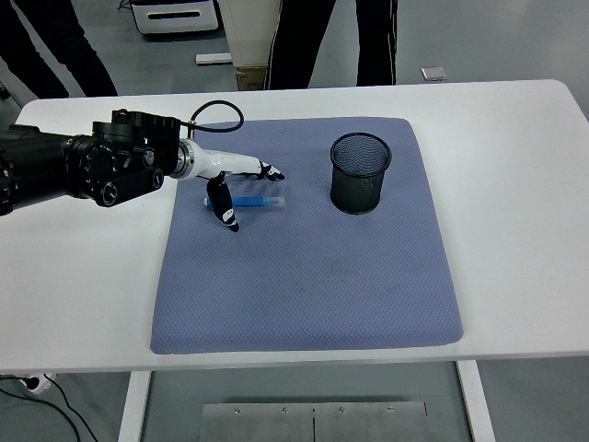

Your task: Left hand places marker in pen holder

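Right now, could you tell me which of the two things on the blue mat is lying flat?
The blue marker, lying flat beside the left hand; the black mesh pen holder stands upright.

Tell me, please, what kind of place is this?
Probably a robotics lab or test room: a white table with a blue mat, a robot's left hand over a marker, and people standing on a bare grey floor.

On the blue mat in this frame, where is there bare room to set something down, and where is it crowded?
The near half of the blue mat, from below the marker to its front edge, is bare. So is the strip between the marker and the mesh pen holder, and the white table right of the mat. The crowded spot is the far-left corner, where the left hand hovers over the marker.
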